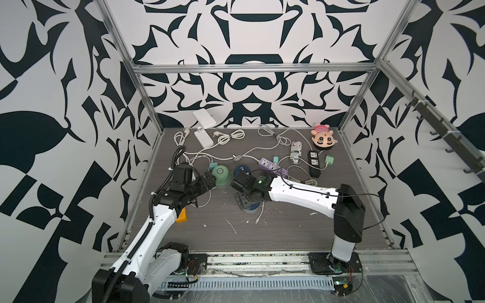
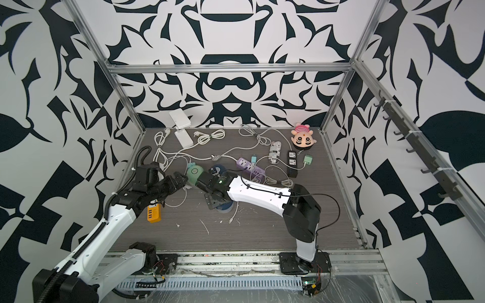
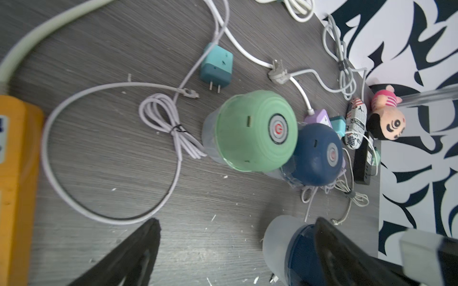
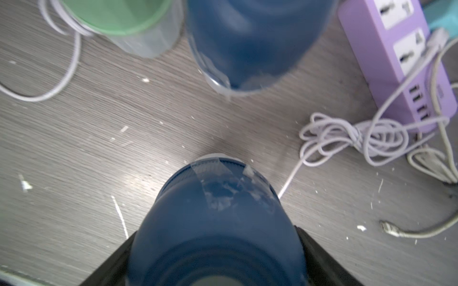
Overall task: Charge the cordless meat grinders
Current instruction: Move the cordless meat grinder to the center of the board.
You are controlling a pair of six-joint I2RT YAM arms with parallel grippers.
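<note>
Right gripper (image 4: 215, 231) clamps navy grinder (image 4: 218, 198), near green grinder (image 1: 220, 173); left gripper (image 1: 211, 182) spread apart, empty, just beside green grinder; other navy grinder (image 3: 317, 156) also beside it.

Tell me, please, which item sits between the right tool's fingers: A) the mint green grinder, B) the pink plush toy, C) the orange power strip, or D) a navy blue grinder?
D: in the right wrist view, a navy blue grinder fills the gap between the right tool's fingers.

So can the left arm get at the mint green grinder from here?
Probably yes: its jaws stand open right beside the mint green grinder; only a loose pale cable lies between.
</note>
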